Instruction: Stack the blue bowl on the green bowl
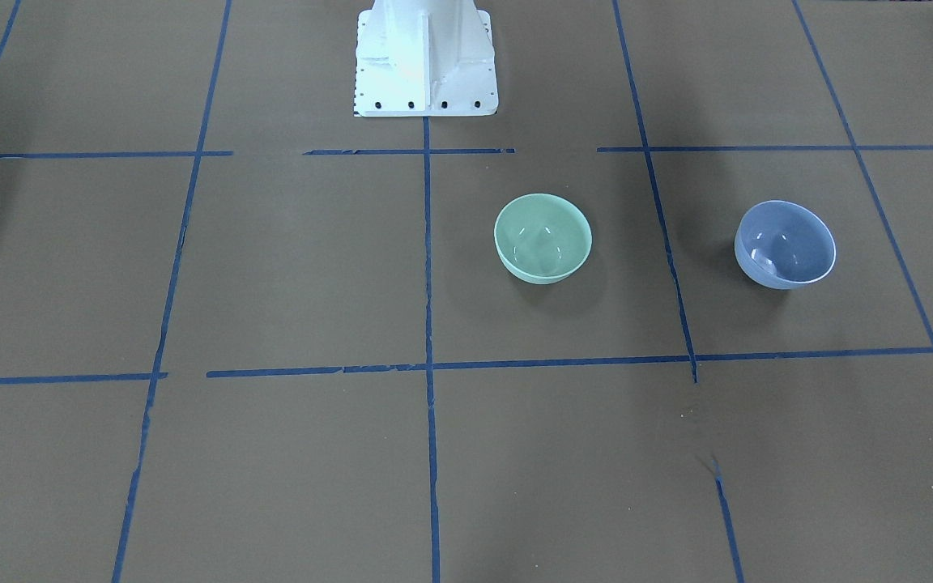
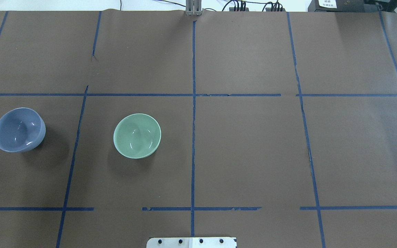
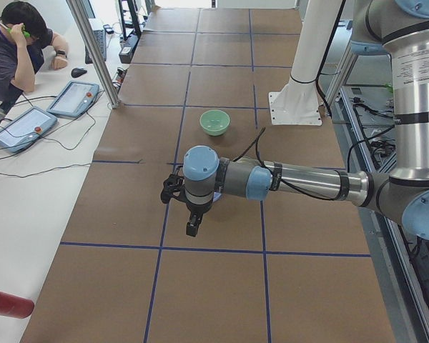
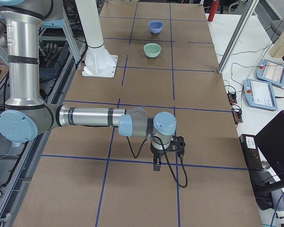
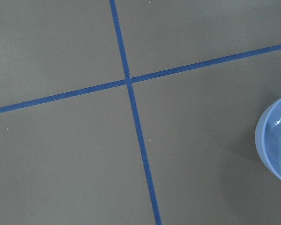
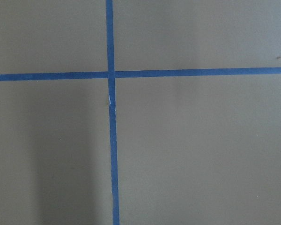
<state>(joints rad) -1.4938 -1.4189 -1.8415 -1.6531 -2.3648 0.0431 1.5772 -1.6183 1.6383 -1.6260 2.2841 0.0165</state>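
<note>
The blue bowl (image 1: 785,244) stands upright on the brown table, on the robot's left side (image 2: 19,130). The green bowl (image 1: 543,237) stands upright about two bowl widths from it, nearer the middle (image 2: 137,135). They are apart. My left gripper (image 3: 192,227) hangs above the table close to the blue bowl, whose edge shows in the left wrist view (image 5: 276,140). My right gripper (image 4: 157,163) hangs over bare table far from both bowls. Both grippers show only in the side views, so I cannot tell whether they are open or shut.
Blue tape lines (image 2: 193,103) divide the table into squares. The white robot base (image 1: 424,57) stands at the table's robot-side edge. An operator (image 3: 14,43) sits at a side desk with tablets (image 3: 71,98). A red cylinder (image 3: 7,304) lies off the table.
</note>
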